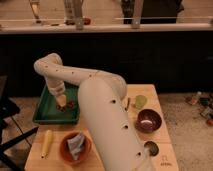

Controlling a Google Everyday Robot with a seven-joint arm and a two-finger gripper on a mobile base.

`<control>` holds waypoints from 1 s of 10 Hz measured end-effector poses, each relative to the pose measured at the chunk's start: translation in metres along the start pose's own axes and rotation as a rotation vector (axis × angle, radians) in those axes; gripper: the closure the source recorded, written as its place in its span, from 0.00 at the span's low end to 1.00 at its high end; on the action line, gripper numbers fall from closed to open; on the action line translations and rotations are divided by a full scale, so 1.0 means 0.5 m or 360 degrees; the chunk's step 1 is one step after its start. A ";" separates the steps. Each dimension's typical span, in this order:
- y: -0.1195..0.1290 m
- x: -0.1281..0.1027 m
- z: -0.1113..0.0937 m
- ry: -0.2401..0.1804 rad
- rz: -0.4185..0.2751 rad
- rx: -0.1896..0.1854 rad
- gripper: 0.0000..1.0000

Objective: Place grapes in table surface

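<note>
One little clump of grapes (71,105) is what matters here, and it's over the green tray (42,114), toward the tray's right part, looking like a small dark reddish blob against the green. So the grapes are over the tray, not on the table surface (150,92). Right next to them, on their left, is the gripper (61,101), pointing down into the tray with its yellowish tip well above the tray floor. Honestly can't tell whether the claw is open or closed, or whether it's actually touching the grapes or just beside them. The big white arm (102,117) comes up from the bottom of the view, bends over at the elbow above the tray's back left corner, and covers a good chunk of the middle of the table. The tray sits on the back left part of the light wooden top. In front of it, near the left edge, there's a long yellow corn cob (46,142), and just to its right an orange bowl (75,148) with something pale and crumpled in it. Over on the right side of the arm there's a dark purple bowl (148,120), a small green cup (140,101) behind it, and a small dark round thing (151,147) nearer the front edge.
</note>
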 end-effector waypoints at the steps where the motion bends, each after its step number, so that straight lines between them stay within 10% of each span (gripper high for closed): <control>1: 0.001 0.002 -0.008 0.0001 0.0002 0.0018 1.00; 10: 0.004 0.010 -0.104 0.0081 0.0002 0.0143 1.00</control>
